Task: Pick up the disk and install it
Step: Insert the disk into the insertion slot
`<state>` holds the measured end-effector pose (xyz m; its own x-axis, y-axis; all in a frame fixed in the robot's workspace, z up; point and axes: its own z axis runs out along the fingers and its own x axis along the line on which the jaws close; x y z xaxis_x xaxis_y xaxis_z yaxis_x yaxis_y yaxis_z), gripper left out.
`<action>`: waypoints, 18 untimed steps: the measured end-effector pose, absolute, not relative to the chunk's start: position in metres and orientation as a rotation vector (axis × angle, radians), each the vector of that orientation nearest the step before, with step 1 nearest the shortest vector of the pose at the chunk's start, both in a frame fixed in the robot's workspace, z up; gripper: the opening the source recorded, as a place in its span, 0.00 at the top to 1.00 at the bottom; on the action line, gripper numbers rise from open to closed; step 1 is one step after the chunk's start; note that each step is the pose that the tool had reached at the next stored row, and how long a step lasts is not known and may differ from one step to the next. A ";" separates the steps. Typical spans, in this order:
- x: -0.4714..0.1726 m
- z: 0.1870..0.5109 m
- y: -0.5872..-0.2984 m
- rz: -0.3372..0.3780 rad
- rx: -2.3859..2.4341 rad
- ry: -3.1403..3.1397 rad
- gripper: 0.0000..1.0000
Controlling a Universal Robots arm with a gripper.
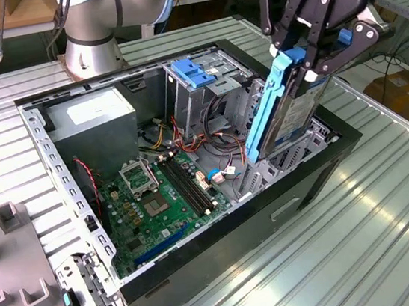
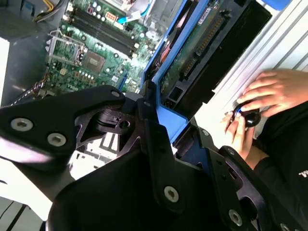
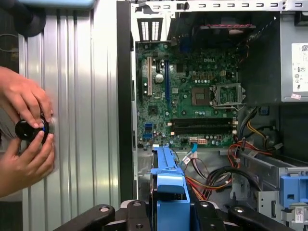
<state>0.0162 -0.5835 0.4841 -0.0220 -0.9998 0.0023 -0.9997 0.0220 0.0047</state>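
The disk, a silver drive with blue side rails, hangs tilted and end-down over the open computer case, at the exterior view's right. Its lower end reaches into the case beside the motherboard. My gripper is shut on the disk's upper end, one black finger on each side. In the second wrist view the disk's green underside and connector edge point away from the gripper. The first wrist view shows a blue rail of the disk between the fingers.
A grey power-supply box fills the case's far corner, beside a grey cage with a blue bracket on top. Cables lie near the drive bay. A person's hands hold a black knob on the ribbed table outside the case.
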 end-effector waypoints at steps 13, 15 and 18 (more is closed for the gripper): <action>0.059 0.473 -0.578 -0.005 2.192 -2.240 0.63; 0.059 0.470 -0.575 -0.005 2.192 -2.241 0.63; 0.059 0.466 -0.570 -0.005 2.197 -2.235 0.63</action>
<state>0.0594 -0.5701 0.4656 -0.0173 -0.9998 0.0028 -0.9998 0.0173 0.0075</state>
